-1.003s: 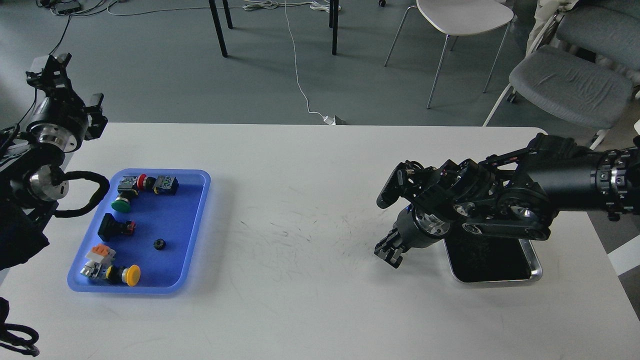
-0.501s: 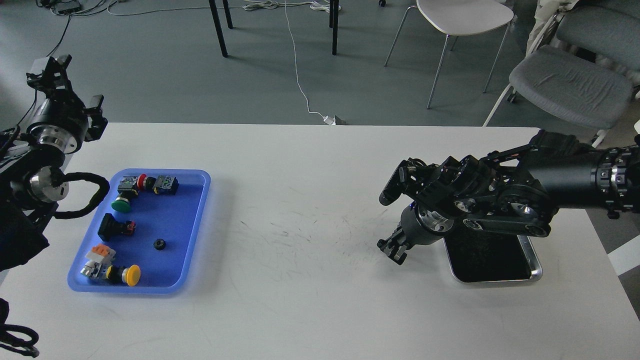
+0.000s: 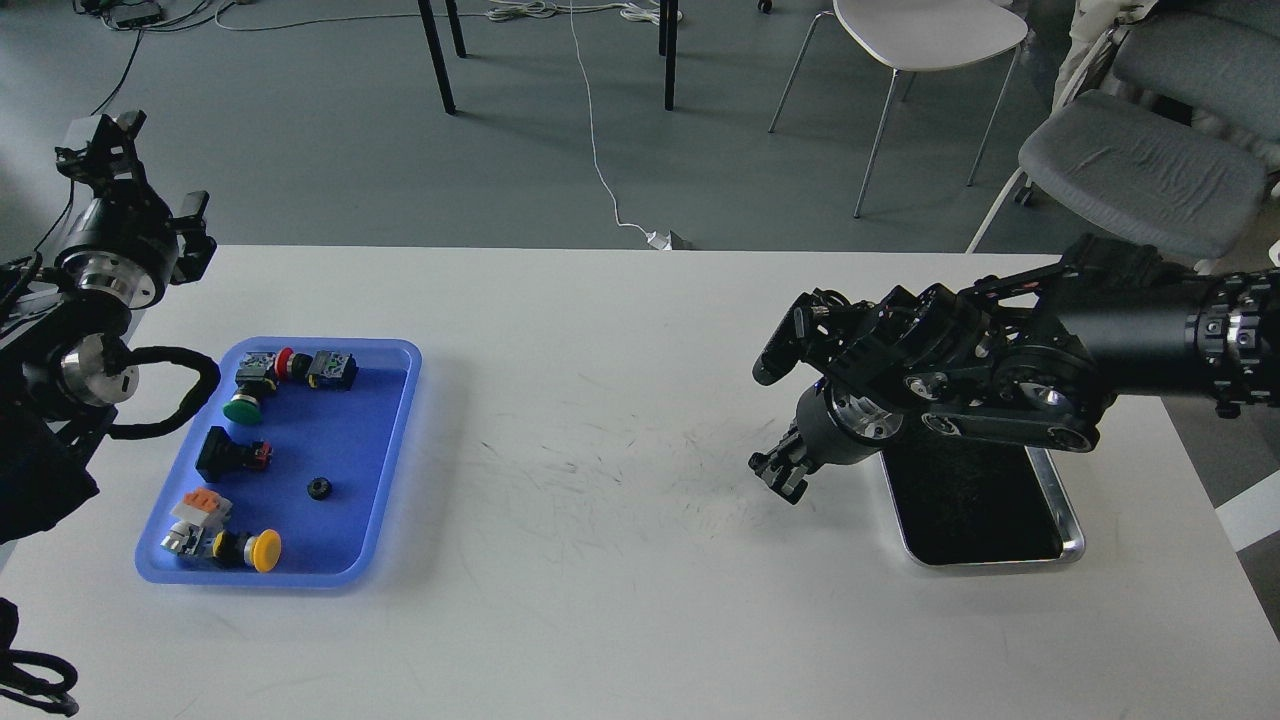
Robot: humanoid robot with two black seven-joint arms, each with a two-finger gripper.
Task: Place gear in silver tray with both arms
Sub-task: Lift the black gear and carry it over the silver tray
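Note:
The gear is a small black toothed ring lying in the blue tray on the left of the table. The silver tray sits at the right; its far end is hidden under my right arm. My right gripper hangs low over the bare table just left of the silver tray. It looks empty, but its dark fingers cannot be told apart. My left gripper is raised beyond the table's far left corner, well away from the gear, and its fingers are unclear.
The blue tray also holds several push-button switches: a green one, a yellow one, a red one and a black one. Chairs and a floor cable stand beyond the table's far edge.
My right gripper has lifted slightly and drawn back towards the far side, staying left of the silver tray. The left arm has barely moved. The gear is still in the blue tray.

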